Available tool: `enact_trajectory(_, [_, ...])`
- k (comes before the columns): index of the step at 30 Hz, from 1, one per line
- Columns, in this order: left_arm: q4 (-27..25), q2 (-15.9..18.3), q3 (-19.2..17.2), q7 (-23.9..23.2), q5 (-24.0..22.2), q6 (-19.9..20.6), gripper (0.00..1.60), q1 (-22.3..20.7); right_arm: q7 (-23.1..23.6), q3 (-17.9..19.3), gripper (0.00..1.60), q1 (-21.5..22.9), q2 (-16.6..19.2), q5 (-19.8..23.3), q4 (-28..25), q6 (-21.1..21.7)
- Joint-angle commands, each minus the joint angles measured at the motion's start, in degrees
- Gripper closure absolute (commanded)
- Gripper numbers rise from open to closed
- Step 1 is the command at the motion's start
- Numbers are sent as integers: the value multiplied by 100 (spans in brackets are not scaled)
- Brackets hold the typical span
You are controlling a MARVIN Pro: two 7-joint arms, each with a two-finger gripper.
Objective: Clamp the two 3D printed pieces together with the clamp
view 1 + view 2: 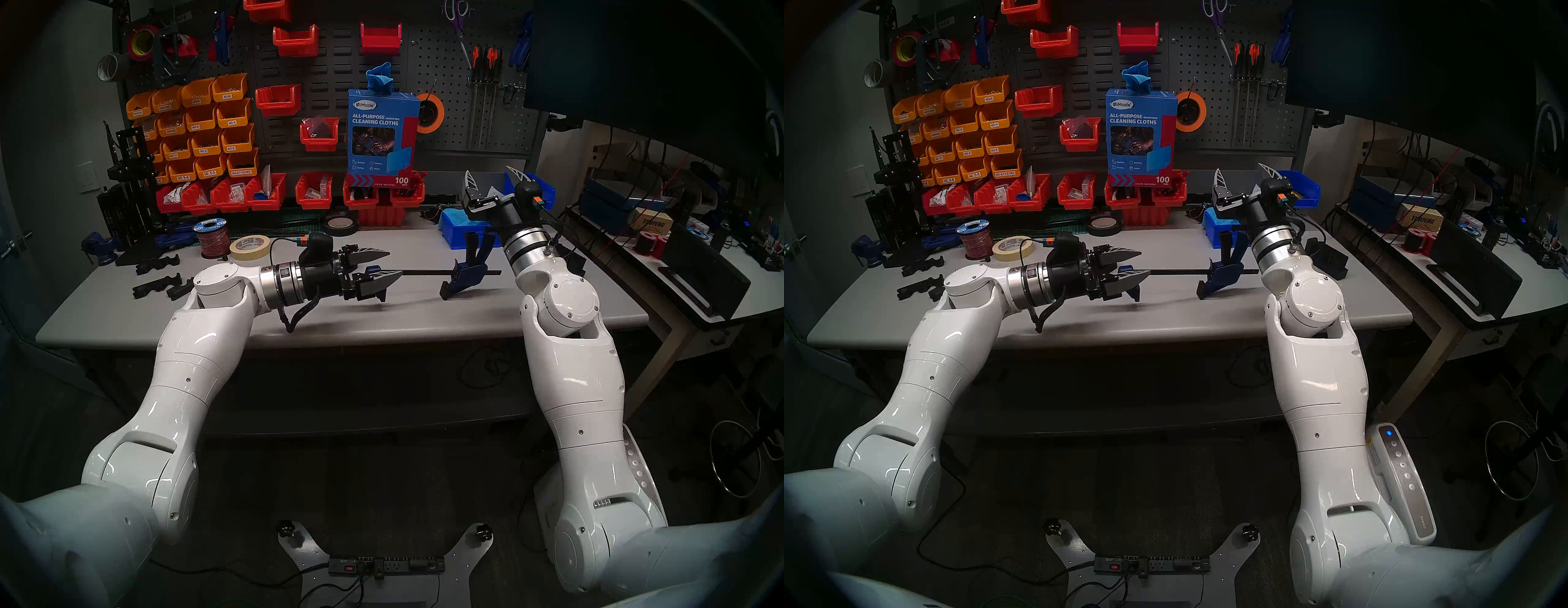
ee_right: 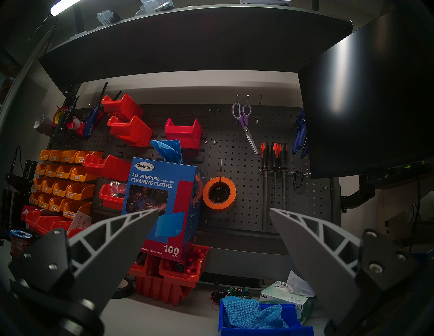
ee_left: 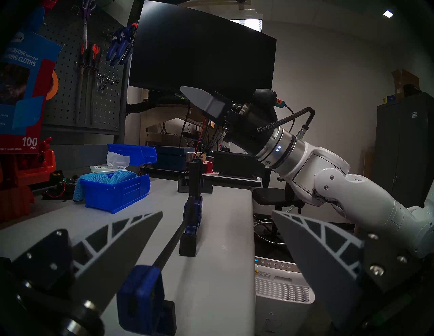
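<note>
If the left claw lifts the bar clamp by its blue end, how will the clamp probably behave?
The clamp looks stiff: its thin bar runs straight. It would likely droop at the far end, since the bulky sliding body and handle sit there, far from the open left claw. The blue fixed end is blocky plastic, so it probably offers a fair grip, though it may pivot.

Grey workbench (image 1: 424,322) against a dark pegboard wall (image 1: 449,106) hung with red and orange bins (image 1: 203,127), scissors, screwdrivers. Large black monitor (image 1: 636,72) at right above a cluttered side table (image 1: 729,271). Room dim; strip light (image 2: 58,7) above the overhead shelf (image 2: 187,42).
</note>
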Motion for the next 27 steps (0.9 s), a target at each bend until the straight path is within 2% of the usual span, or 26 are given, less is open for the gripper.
enact_trajectory(1, [-83,3,-91,-20,-68,-5,0,-226,3,-9,0,165,3,-13,-200,-38])
enact_trajectory(8, [-196,74,-149,35,-32,-15,0,-88,2,-9,0,165,3,-13,-202,-36])
enact_trajectory(15, [-137,139,-311,426,121,-362,0,201,2,-9,0,165,3,-14,-203,-35])
enact_trajectory(27, [-49,113,-381,669,120,-520,0,302,1,-10,0,165,4,-14,-204,-35])
